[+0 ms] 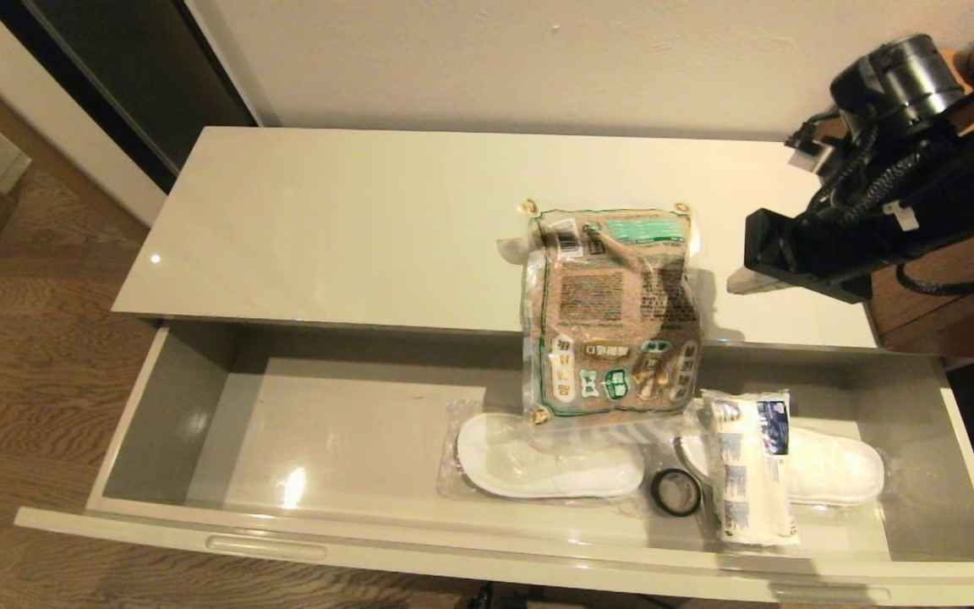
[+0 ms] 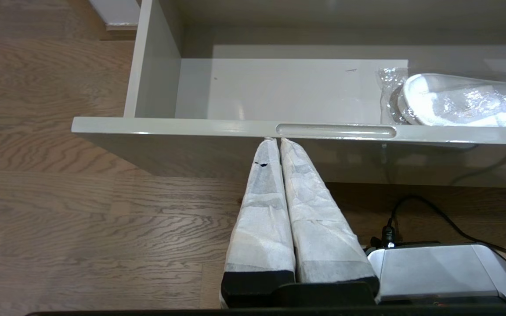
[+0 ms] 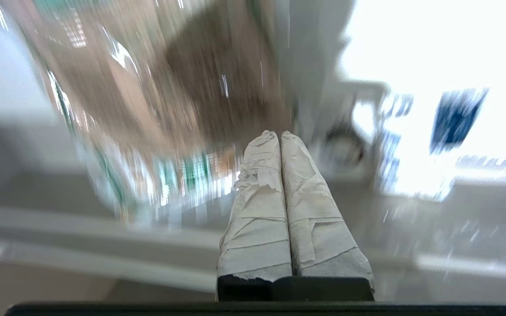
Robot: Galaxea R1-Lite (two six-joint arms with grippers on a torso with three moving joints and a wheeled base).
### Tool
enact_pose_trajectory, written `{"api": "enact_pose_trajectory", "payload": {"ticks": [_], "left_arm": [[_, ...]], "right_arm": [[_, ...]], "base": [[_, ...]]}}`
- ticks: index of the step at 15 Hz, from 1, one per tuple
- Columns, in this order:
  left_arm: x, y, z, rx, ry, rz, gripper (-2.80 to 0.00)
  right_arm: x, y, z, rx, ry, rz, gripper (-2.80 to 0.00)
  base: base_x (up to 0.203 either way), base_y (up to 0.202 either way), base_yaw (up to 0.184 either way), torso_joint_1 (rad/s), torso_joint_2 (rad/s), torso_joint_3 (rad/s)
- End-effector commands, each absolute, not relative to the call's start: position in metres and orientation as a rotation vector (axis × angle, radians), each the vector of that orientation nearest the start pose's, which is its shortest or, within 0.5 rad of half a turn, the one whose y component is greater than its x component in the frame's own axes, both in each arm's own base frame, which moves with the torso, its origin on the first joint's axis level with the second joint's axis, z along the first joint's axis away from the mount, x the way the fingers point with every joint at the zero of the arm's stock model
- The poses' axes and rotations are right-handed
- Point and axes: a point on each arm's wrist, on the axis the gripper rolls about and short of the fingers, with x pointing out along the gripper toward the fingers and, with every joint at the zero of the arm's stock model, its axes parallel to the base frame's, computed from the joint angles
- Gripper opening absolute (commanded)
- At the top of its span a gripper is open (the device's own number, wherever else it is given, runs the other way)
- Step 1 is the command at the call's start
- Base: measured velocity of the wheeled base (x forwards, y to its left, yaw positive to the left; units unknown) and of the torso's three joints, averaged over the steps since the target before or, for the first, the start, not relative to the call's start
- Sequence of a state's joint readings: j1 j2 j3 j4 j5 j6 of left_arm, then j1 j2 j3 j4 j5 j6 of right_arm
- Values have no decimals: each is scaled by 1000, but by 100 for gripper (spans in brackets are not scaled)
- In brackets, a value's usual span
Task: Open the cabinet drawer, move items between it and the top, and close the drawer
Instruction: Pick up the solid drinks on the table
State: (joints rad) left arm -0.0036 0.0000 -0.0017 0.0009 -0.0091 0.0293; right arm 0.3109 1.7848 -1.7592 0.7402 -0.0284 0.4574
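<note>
The grain bag (image 1: 611, 313) lies half on the top (image 1: 352, 220), its long axis running front to back and its near end overhanging the open cabinet drawer (image 1: 166, 397) above the slippers (image 1: 538, 463). The right tool (image 3: 279, 136), pressed shut and empty, hangs just right of the bag, far nearer than the left tool (image 2: 276, 141), also shut, below the drawer front. The drawer's left half offers open room; the tissue pack (image 1: 749, 465) crowds the right.

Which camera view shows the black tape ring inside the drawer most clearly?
The head view shows the black tape ring best: it lies sharp and whole on the drawer floor, between the slippers and the tissue pack. The right wrist view shows only a blurred dark ring. The left wrist view does not show it.
</note>
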Motion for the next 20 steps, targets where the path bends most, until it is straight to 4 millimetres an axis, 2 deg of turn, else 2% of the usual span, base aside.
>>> {"api": "enact_pose_trajectory", "payload": {"ticks": [1,4,5,12,20], "left_arm": [[-23,0,76,29,0,-12,-280],[-23,0,76,29,-2,-12,-280],[-23,0,76,29,-2,-12,-280],[-23,0,76,28,0,-14,-280],[-23,0,76,28,0,-15,-280]], "right_arm": [[325,113,300,274,734,64,-280],[338,138,287,80,636,-88,-280],[339,144,284,63,634,-90,-280],[325,136,294,164,633,-87,-280],[330,138,295,166,607,-105,-280]], "base": [[0,0,0,0,0,0],[0,0,0,0,0,0],[0,0,0,0,0,0],[0,0,0,0,0,0],[0,0,0,0,0,0]]}}
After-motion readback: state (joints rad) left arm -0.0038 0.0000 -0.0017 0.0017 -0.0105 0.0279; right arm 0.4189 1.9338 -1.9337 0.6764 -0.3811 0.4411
